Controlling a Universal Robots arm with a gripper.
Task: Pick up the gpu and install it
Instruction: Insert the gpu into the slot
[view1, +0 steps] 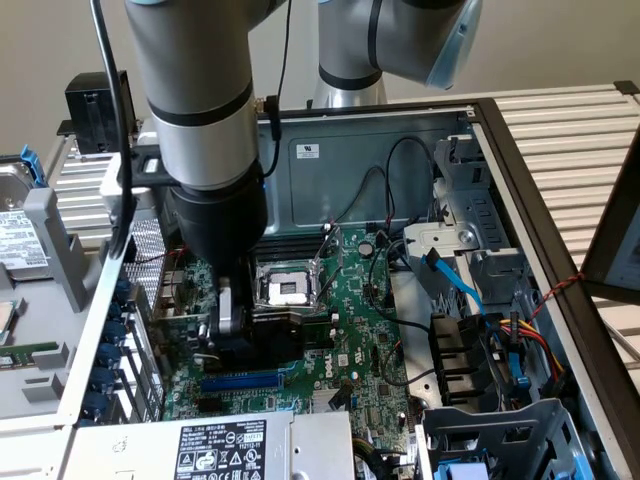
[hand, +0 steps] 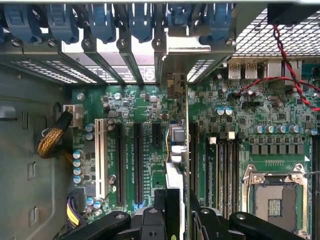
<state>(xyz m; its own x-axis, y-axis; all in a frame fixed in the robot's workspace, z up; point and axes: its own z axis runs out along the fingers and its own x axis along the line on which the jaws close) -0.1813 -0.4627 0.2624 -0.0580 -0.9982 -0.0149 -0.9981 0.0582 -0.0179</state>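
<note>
**Position.** The gpu (hand: 176, 150) stands on edge inside the open computer case, upright over the motherboard (hand: 145, 100). The gripper (view1: 232, 345) holds it, with the fingers (hand: 151, 220) pinching the card from both flat sides. The silver bracket (hand: 182, 47) faces the rear slot openings and sits among the blue retention clips (hand: 100, 20). Whether the card edge has entered a slot cannot be told.

**Adjacent parts.** The black expansion slots (hand: 137, 160) and a white slot (hand: 100, 155) lie on one side of the card. The memory slots (hand: 222, 170) lie just beside it on the other side, with the bare CPU socket (view1: 285, 290) beyond them. A red-and-black twisted wire (hand: 292, 70) crosses the board near the rear ports, apart from the card. A yellow braided cable (hand: 52, 142) lies at the board's far margin, well apart.

**Clearance.** The power supply (view1: 210, 445) borders the board in the foreground of the exterior view, near the gripper. The drive cage (view1: 500, 440) and a blue cable (view1: 455, 285) occupy the exterior view's right, well apart. Uncovered board lies between them and the gripper. A hard drive (view1: 20, 235) lies outside the case on the exterior view's left. The slatted bench (view1: 570, 130) carries the case.
</note>
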